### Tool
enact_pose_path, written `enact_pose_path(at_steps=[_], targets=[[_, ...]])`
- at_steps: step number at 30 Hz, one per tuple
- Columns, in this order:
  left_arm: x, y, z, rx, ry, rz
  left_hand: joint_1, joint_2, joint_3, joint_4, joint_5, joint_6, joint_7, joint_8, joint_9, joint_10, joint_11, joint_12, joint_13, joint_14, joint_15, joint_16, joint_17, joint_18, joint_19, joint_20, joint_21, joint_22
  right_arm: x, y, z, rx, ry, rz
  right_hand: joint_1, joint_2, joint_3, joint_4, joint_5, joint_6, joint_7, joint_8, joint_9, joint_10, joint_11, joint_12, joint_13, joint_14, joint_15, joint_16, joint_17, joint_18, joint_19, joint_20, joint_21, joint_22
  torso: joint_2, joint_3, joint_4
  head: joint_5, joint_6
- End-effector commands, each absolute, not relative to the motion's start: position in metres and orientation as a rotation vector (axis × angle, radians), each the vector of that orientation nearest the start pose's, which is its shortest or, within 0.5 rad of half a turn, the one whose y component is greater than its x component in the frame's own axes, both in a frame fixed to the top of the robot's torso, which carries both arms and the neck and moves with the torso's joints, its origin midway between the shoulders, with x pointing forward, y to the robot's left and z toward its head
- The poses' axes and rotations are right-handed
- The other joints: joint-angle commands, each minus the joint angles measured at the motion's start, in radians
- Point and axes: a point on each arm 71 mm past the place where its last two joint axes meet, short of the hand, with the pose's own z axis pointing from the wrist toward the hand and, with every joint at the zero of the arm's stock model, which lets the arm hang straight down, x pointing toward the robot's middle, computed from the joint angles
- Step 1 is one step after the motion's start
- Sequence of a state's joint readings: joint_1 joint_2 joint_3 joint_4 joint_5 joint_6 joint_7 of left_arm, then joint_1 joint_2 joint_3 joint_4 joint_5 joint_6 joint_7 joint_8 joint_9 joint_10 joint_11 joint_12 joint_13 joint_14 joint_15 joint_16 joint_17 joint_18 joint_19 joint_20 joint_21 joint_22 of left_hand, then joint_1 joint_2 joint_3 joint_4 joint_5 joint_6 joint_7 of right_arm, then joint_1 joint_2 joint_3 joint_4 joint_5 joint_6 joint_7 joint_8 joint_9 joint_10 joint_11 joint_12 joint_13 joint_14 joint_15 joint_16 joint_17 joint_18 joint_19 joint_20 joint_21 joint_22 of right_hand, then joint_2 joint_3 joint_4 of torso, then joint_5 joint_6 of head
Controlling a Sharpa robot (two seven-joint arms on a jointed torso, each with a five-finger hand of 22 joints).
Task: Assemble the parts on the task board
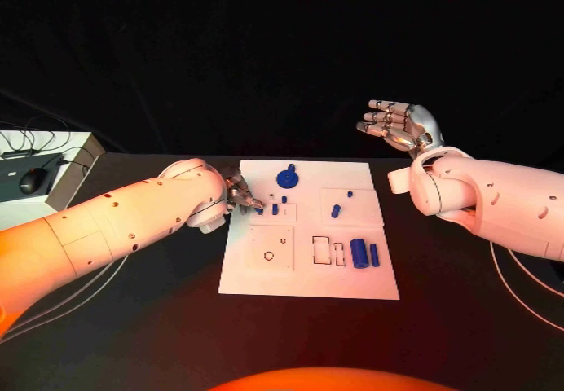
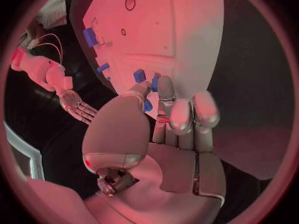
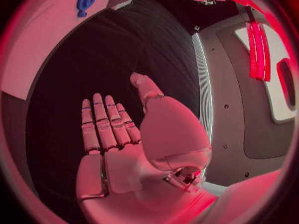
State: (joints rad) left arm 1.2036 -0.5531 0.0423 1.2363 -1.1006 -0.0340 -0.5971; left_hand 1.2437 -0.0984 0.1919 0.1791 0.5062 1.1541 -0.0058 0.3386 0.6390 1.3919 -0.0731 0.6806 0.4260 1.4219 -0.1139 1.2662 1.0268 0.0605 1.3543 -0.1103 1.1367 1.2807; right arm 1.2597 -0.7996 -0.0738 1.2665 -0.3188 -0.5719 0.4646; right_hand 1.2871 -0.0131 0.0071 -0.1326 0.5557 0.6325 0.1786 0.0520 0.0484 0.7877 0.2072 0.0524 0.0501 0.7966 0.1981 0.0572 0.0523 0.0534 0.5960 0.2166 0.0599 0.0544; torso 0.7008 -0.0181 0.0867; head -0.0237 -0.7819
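Head view first: nearest us on the board (image 1: 308,281) lie two blue cylinders (image 1: 364,253) side by side, right of the cut-out slots. We judge them light, rigid and smooth, likely to roll or slip, so they are best pinched across the middle of their length. Further up, the left hand (image 1: 244,195) has its fingertips at the board's left edge, beside small blue pegs (image 1: 275,208). In the left wrist view its fingers (image 2: 187,115) sit close together over a blue piece (image 2: 139,75), but we cannot tell whether anything is pinched; thumb and fingers cover the contact. Another small part (image 1: 337,211) lies near the middle, and a blue round part (image 1: 287,176) sits at the far end; its shape is hard to make out. The right hand (image 1: 402,127) hovers beyond the board's far right corner, fingers spread, holding nothing.
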Motion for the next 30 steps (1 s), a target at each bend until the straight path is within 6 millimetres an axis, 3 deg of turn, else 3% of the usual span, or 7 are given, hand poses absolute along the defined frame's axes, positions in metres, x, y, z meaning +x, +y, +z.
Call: enact_pose_path(at_steps=[1,30], targets=[[0.538,0.155,-0.206,-0.395,2.126,-0.435,-0.001,-0.006,0.176,-0.184,-0.005,-0.004,0.002,0.001,0.0,-0.004,-0.003,0.004,-0.001,-0.003,0.006,-0.002,0.001,0.012,0.001,0.001,0.002,0.001,0.538,-0.276,-0.158,0.742,1.192,1.112,-0.008,0.002,0.001,-0.005,0.004,0.008,0.065,-0.006,-0.001,0.005,0.002,-0.003,-0.001,-0.006,0.003,-0.007,-0.001,-0.012,-0.006,0.001,-0.005,-0.001,-0.001,0.0004,0.0008,0.0,0.001],[0.534,0.154,-0.195,-0.35,2.039,-0.455,0.0,-0.009,0.185,-0.194,-0.006,0.003,0.003,-0.005,-0.008,0.001,-0.004,0.004,-0.008,-0.002,0.004,0.001,0.006,0.009,0.005,-0.004,0.007,0.006,0.537,-0.278,-0.16,0.745,1.194,1.109,-0.008,0.002,0.001,-0.005,0.004,0.008,0.065,-0.006,-0.001,0.005,0.002,-0.003,-0.001,-0.006,0.003,-0.007,-0.001,-0.012,-0.006,0.001,-0.005,-0.001,-0.001,-0.0011,0.0016,0.004,-0.004]])
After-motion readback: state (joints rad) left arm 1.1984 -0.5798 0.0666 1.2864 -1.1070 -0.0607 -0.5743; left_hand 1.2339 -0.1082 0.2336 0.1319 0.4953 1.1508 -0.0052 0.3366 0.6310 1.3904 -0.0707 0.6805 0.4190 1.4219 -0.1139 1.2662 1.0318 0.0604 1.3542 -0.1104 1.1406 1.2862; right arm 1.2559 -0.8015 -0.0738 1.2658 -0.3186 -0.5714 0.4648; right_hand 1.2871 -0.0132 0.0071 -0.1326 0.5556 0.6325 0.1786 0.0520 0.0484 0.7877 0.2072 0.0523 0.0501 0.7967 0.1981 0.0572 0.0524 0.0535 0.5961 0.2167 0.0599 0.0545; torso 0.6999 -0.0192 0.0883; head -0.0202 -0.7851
